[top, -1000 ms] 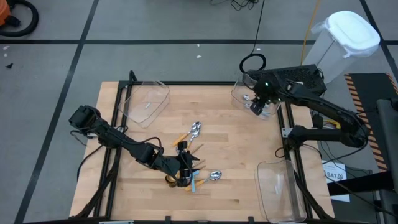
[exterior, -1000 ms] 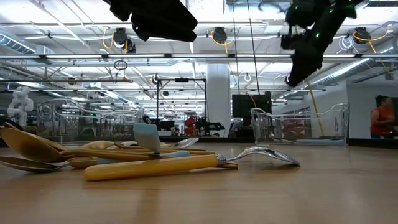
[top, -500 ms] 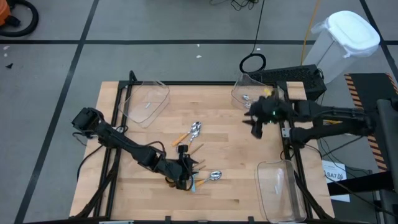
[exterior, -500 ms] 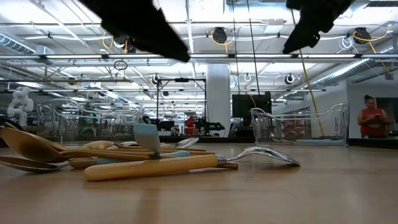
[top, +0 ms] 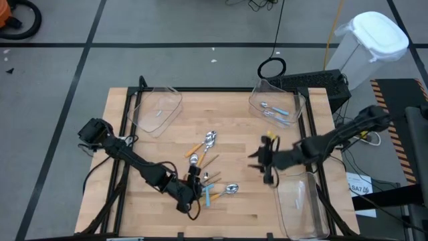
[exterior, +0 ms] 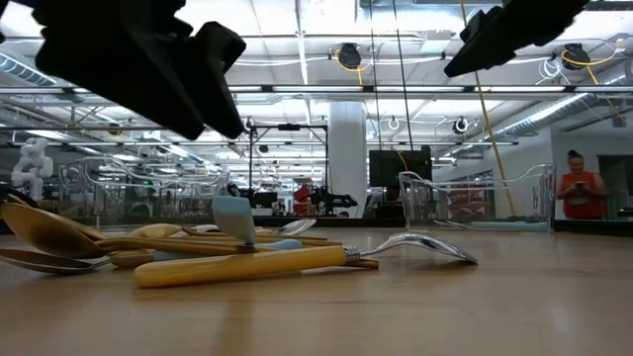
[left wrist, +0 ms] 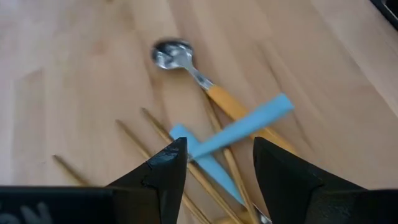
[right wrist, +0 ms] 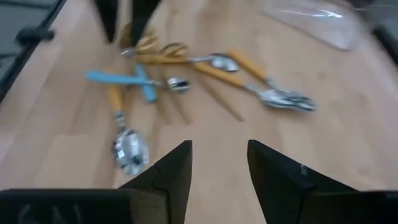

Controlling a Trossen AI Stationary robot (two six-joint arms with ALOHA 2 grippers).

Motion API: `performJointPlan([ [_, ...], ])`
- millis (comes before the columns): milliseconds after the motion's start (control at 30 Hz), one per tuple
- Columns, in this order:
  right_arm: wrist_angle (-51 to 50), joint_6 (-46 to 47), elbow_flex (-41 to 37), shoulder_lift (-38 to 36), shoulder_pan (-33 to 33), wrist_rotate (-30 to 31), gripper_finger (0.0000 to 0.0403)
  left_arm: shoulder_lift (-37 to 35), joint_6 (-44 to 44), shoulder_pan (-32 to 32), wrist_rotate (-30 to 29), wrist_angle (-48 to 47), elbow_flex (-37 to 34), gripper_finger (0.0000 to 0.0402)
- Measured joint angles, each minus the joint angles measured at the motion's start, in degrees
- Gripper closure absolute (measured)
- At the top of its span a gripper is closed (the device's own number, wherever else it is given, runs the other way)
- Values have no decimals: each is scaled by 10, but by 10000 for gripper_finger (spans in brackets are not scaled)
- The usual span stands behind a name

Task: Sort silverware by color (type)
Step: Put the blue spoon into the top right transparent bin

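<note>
Wood worktop [top: 227,114], pale butcher-block on a black frame. Spoon pile [top: 207,167] sits centre, slightly toward the left arm's side. Mixed lot: orange handles, blue handles, gold ones, all crossed over each other.

Left claw [top: 190,194] hangs right over the near edge of the pile. Jaws parted, nothing between them in the wrist view. Straight ahead of it: two blue spoons [left wrist: 230,134] lying crossed in an X, an orange one [left wrist: 205,81] running under them with its bowl pointing away. Thin gold handles fan out alongside. Long axes all differ, so the claw would need to line up across one handle, not the crossing point, or it grabs two.

Right claw [top: 266,163] is off the pile, between it and the bin [top: 304,201] at the near right corner. Jaws apart, empty. Pile lies ahead of it in its wrist view, well apart. Left arm is clearly the nearer one.

Far right bin [top: 277,107] already holds a few blue-handled spoons [top: 275,112]. Far left bin [top: 157,110] has one pale piece in it, can't tell what. Near right bin looks empty, hard to be sure through clear plastic.

My guess: next pick goes to the left claw, blue or orange from that X.

Room: open lab, ceiling lights, racks behind, a person [exterior: 579,193] standing far off.
</note>
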Motion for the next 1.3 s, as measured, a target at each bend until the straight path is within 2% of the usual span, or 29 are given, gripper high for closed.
performJointPlan([
  [300, 160, -20, 0, 123, 58, 1, 255, 0, 118, 0, 88, 6, 0, 218],
  [500, 237, -36, 0, 161, 60, 1, 255, 7, 177, 4, 104, 12, 0, 218],
  [733, 285, -34, 0, 171, 60, 1, 255, 36, 235, 10, 105, 14, 16, 218],
  [967, 299, -26, 0, 171, 60, 3, 255, 97, 291, 19, 105, -22, 88, 218],
  [1300, 290, -21, 0, 171, 60, 5, 255, 207, 316, 24, 104, -159, 221, 218],
])
